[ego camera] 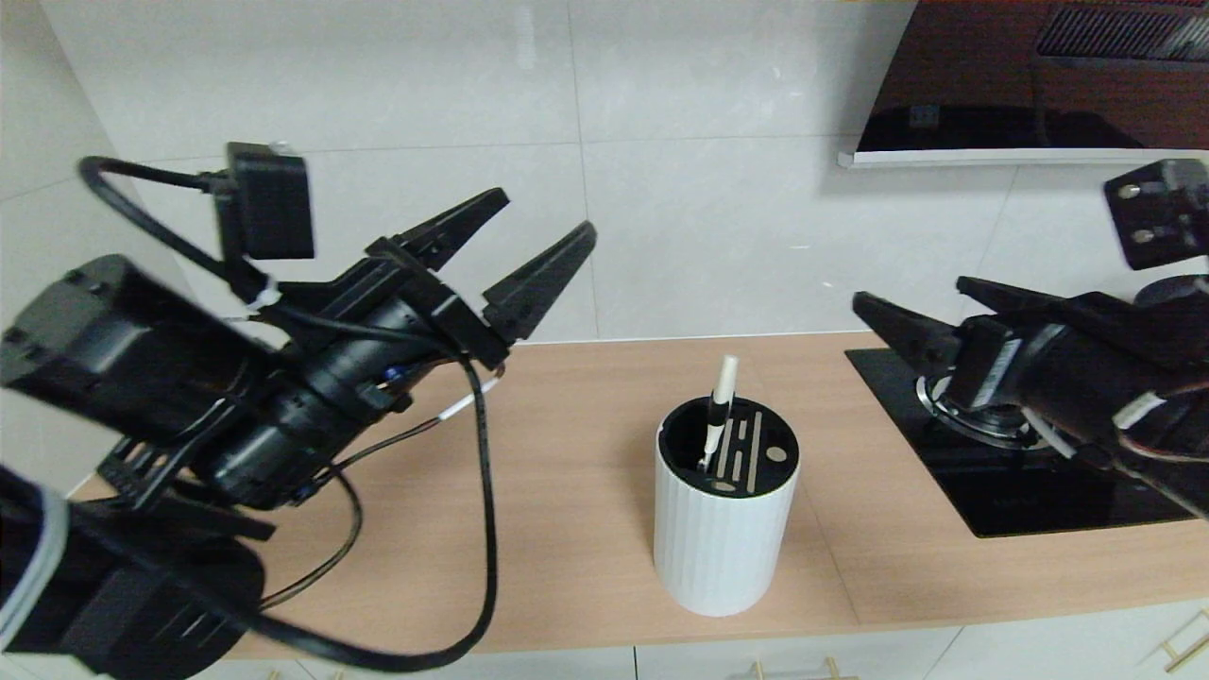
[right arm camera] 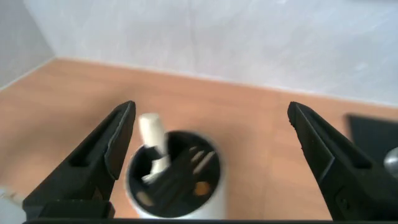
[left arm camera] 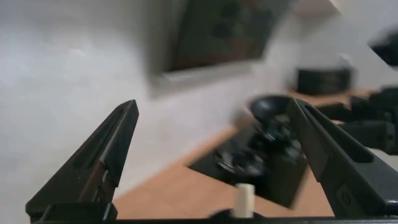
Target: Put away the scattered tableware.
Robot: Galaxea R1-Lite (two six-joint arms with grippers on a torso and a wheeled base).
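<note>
One white-handled utensil (ego camera: 720, 406) stands in the white holder (ego camera: 723, 538) at the middle of the counter (ego camera: 567, 529), so that piece is put away. The left gripper (ego camera: 546, 212) hangs up to the holder's left, fingers apart, carrying nothing. The right gripper (ego camera: 907, 291) hovers by the stove (ego camera: 1020, 491), also spread and empty. I'd call the job at or near its end.
</note>
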